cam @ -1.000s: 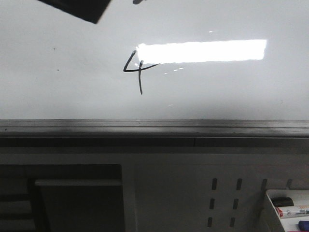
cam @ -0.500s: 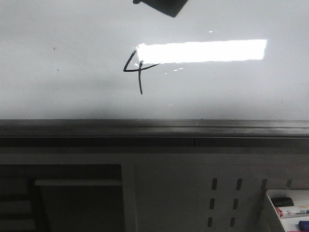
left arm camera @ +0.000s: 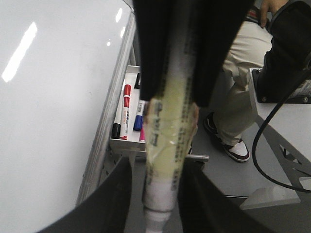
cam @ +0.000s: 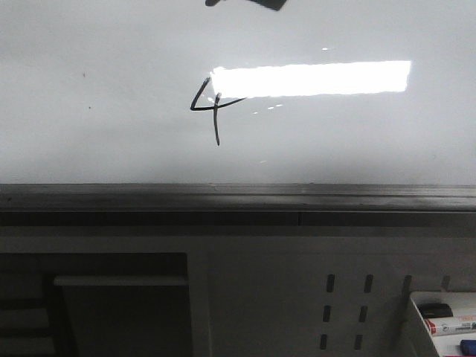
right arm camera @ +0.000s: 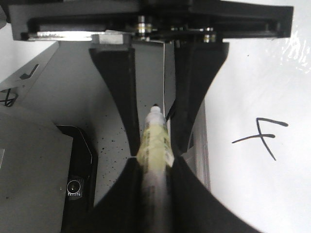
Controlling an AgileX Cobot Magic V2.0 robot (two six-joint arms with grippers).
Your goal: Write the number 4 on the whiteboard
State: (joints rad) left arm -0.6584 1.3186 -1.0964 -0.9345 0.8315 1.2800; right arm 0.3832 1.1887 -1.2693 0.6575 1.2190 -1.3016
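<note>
The whiteboard (cam: 111, 134) fills the upper front view, with a bright light reflected on it. The number 4 (cam: 216, 123) is drawn in thin black strokes beside that glare. In the right wrist view the number 4 (right arm camera: 266, 141) shows on the whiteboard (right arm camera: 252, 194), apart from my right gripper (right arm camera: 153, 160). That gripper is shut on a tape-wrapped marker (right arm camera: 154, 141) with its black tip off the board. My left gripper (left arm camera: 165, 145) is closing on a similar marker (left arm camera: 165, 116), away from the whiteboard (left arm camera: 43, 121). A dark arm part (cam: 256, 3) shows at the front view's top edge.
A grey rail (cam: 238, 197) runs along the board's lower edge, above a perforated dark grey panel (cam: 297, 297). A white tray (cam: 413, 320) (left arm camera: 127, 143) holds spare markers (left arm camera: 126, 104). A seated person's leg and shoe (left arm camera: 238, 148) and a black cable (left arm camera: 257, 160) are beside the left arm.
The dark arm part at the top of the front view has moved right and up, almost out of the frame. The drawn 4 looks the same.
</note>
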